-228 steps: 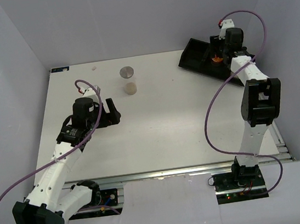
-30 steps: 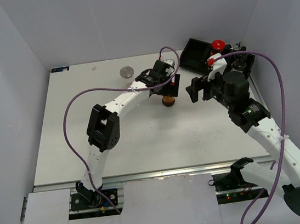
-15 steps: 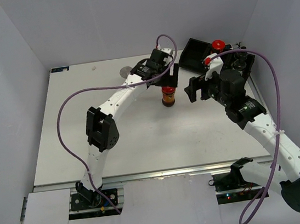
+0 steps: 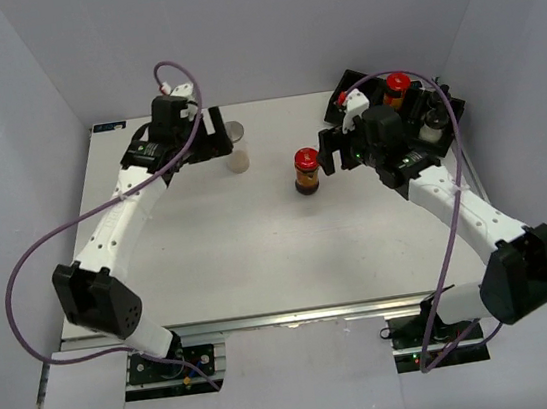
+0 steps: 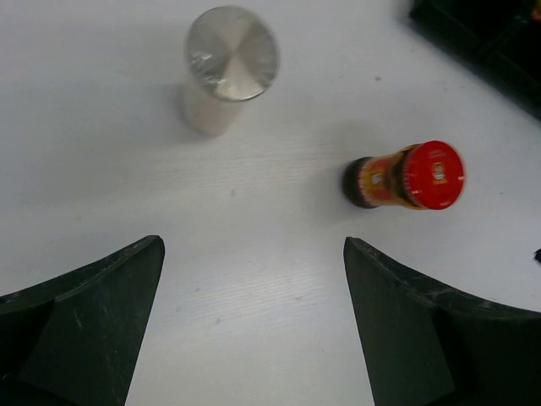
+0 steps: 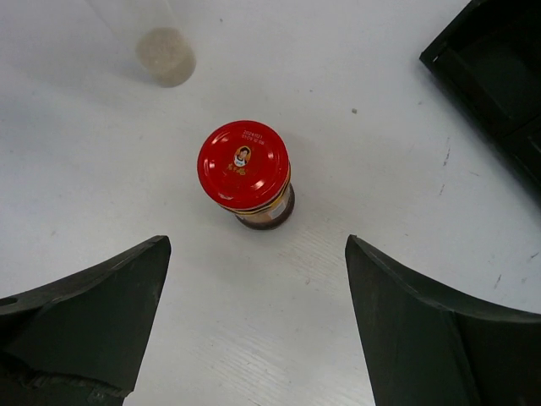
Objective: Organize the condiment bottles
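Observation:
A red-capped jar with brown contents stands alone mid-table; it also shows in the left wrist view and the right wrist view. A clear jar with a flat grey metal lid stands at the back left. My left gripper is open and empty just left of it. My right gripper is open and empty just right of the red-capped jar, which sits ahead of the jaws. A second red-capped jar stands in the black tray.
The black tray sits at the back right corner, partly hidden by my right arm; a pale shaker shows in it. The tray's corner shows in the left wrist view and the right wrist view. White walls close in the table.

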